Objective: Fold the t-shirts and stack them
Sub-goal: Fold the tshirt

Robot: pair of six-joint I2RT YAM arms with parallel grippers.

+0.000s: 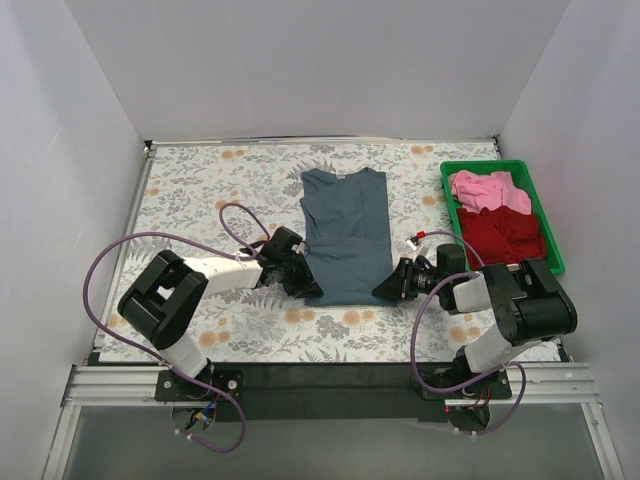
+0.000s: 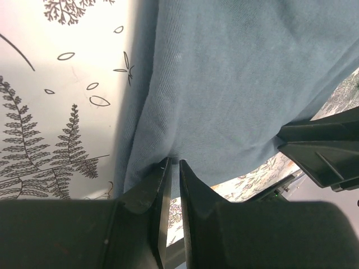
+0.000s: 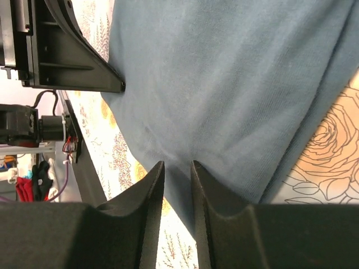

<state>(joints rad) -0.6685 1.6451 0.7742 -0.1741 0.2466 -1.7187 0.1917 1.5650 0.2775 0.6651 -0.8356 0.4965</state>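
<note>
The left gripper [image 1: 303, 283] is lying low on the flowered table [image 1: 190, 190], its fingers [image 2: 148, 193] pressing together on the near left corner of the blue-grey shirt [image 1: 345, 225]. That shirt is lying flat at the middle of the table, collar toward the far end. The right gripper [image 1: 388, 287] is pinching the shirt's near right corner the same way. At the right, the pink shirt [image 1: 485, 190] and the dark red shirt [image 1: 505, 232] are sitting crumpled in the green bin [image 1: 485, 164].
</note>
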